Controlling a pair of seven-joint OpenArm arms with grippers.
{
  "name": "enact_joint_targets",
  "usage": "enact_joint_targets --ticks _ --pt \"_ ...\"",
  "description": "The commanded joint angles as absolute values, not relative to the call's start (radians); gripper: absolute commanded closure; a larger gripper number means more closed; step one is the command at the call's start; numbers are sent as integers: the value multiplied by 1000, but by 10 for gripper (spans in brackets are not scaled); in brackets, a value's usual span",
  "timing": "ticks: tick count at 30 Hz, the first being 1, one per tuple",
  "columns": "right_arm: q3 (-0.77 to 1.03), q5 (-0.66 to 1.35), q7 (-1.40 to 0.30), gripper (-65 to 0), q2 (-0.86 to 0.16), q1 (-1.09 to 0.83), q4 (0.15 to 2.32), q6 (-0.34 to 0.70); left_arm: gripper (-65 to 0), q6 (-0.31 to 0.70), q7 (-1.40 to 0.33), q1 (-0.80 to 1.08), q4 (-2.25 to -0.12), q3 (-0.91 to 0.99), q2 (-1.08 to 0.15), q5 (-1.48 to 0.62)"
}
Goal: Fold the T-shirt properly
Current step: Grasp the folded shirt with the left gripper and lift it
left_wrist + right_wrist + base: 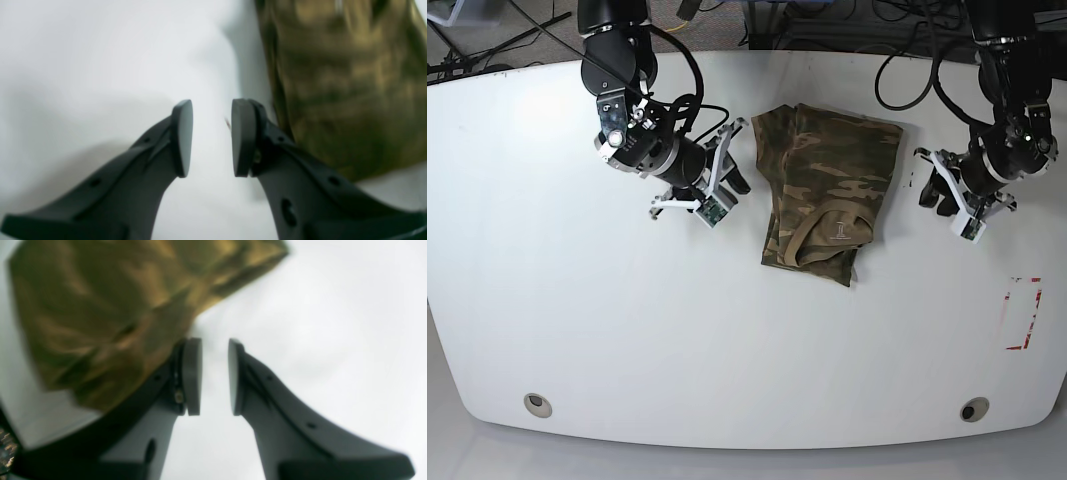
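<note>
Lying folded into a narrow upright rectangle at the middle of the white oval table (577, 330), the olive, brown and tan camouflage cotton T-shirt (825, 190) has its ribbed collar on the near end, facing up. Near edge is a bit ragged, one corner sticking out toward the near right.

Left gripper (211, 138), black, sits right of the shirt in the base view, apart from it. Its two flat pads are spread with bare white table between them, nothing pinched. Wrist view is blurry; shirt edge runs past the right finger (243, 136), probably not touching.

Right gripper (215, 376), black, sits just left of the shirt's far half in the base view. Pads parted with a clear gap, nothing between them. Shirt fills the upper left of its wrist view, behind the left finger (193, 376).

Red-outlined rectangle mark (1024, 313) on the table near the right edge.
</note>
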State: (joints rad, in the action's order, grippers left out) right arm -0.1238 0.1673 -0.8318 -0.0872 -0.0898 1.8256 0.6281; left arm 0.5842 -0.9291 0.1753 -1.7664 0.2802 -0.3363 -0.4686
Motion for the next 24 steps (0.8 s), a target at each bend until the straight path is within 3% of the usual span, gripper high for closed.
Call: enact_joint_targets --ticks 1,10,17,24 --pt "-127 194 -803 -124 -79 -74 1851 633 -183 588 -912 202 -1827 286 -343 -484" --pt "-127 317 -852 -124 -71 -24 1821 625 -183 588 -912 329 -1988 283 -202 -486" --pt "-125 329 -851 -120 -91 -2 1784 625 -186 552 -908 274 -1994 271 -81 -478" --pt "-16 341 -851 -119 -136 -7 1787 631 -403 263 -908 139 -1974 39 -61 -341"
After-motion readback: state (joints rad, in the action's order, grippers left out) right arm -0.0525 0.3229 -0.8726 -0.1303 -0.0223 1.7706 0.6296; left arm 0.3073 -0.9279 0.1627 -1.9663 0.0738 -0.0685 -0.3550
